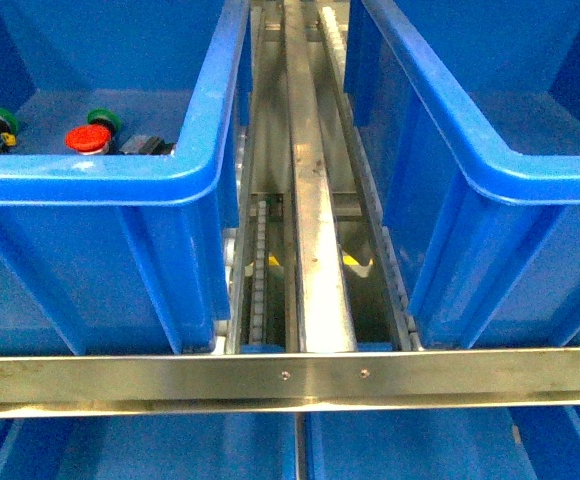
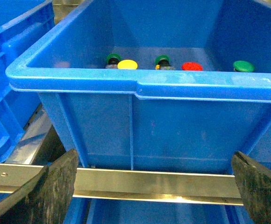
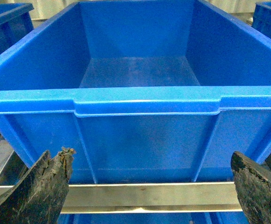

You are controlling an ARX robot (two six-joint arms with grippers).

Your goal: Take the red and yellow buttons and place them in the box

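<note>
1. the red button (image 1: pixel 88 138) is sitting in the upper left of the front view, showing a round domed red cap with a green ring just behind it.
2. the yellow button (image 2: pixel 127 64) is showing its round yellow cap above the crate rim in the left wrist view. in the front view it is only peeking in at the far left edge.
3. both are lying on the floor of the left blue crate (image 1: pixel 100 180), close to its near wall, with green-capped buttons (image 2: pixel 243 66) lying among them.
4. the right blue crate (image 1: pixel 530 170) is filling the right side of the front view, and the right wrist view is showing its bare blue floor and walls.
5. a metal channel (image 1: pixel 315 250) is running up the middle of the frame between the two crates, and a metal rail (image 1: pixel 290 378) is crossing the lower frame in front of them.
6. the left gripper (image 2: pixel 154 156) is hanging before the left crate's wall, its dark fingers (image 2: pixel 46 191) spread wide and pinching nothing.
7. the right gripper (image 3: pixel 149 154) is hanging before the right crate, spread wide too, with nothing between its fingers.
</note>
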